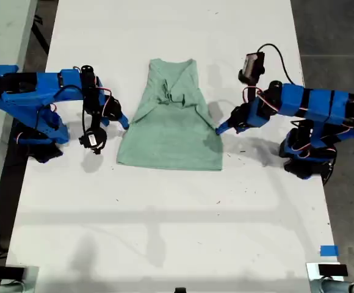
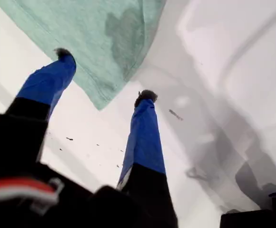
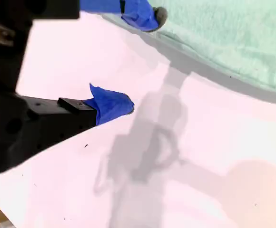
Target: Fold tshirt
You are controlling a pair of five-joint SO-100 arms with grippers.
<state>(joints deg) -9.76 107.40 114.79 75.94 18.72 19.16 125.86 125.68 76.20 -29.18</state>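
Note:
The tshirt (image 1: 171,131), pale mint green, lies flat mid-table with its sleeves folded in over the chest and its hem toward the near edge. My first gripper (image 1: 220,128) is on the arm at the exterior view's right. It is open at the shirt's hem corner (image 2: 102,97), one fingertip (image 2: 62,53) over the cloth and the other (image 2: 146,96) over bare table. My second gripper (image 1: 125,123), on the arm at the exterior view's left, is open at the opposite side edge. One fingertip (image 3: 154,16) meets the tshirt (image 3: 233,33) and the other (image 3: 123,104) is off it.
The white table (image 1: 165,213) runs well beyond the shirt on all sides. A blue tape mark (image 1: 328,250) sits near its front corner at the exterior view's right. Both arm bases (image 1: 308,155) (image 1: 39,137) stand beside the shirt. Dark floor borders the table.

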